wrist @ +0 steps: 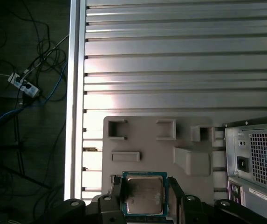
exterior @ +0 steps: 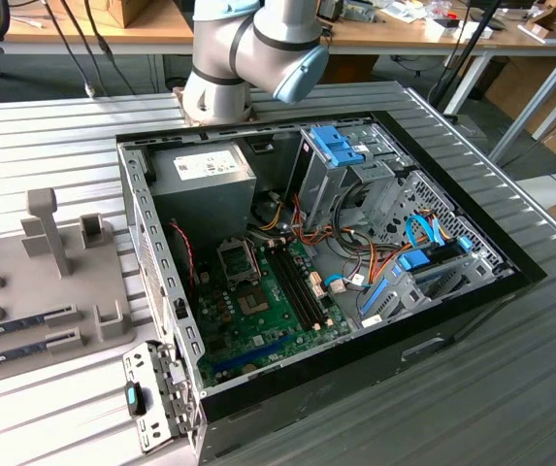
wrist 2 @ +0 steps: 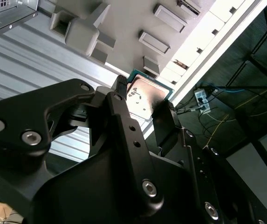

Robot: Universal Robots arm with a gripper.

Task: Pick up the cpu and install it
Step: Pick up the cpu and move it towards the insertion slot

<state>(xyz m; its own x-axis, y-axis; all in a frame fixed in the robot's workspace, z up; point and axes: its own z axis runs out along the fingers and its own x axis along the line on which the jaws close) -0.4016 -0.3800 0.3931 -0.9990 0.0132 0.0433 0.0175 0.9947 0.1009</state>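
In both wrist views the gripper [wrist: 145, 185] [wrist 2: 141, 100] is narrowed onto the cpu [wrist: 144, 199] [wrist 2: 148, 92]. Its black fingers [wrist: 116, 196] [wrist 2: 119, 95] press against two opposite edges of the chip. The cpu sits silver top up, over the edge of the grey fixture plate [wrist: 194, 135] on the ribbed metal table [wrist: 170, 56], beside the computer case [wrist: 259, 154].

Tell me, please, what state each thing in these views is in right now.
cpu: held above the grey holder plate, silver top facing the wrist cameras.
end effector: shut on the cpu at two opposite edges.
computer case: lying on its side, side panel off, interior exposed.
cpu socket: appears bare, no silver chip seated.
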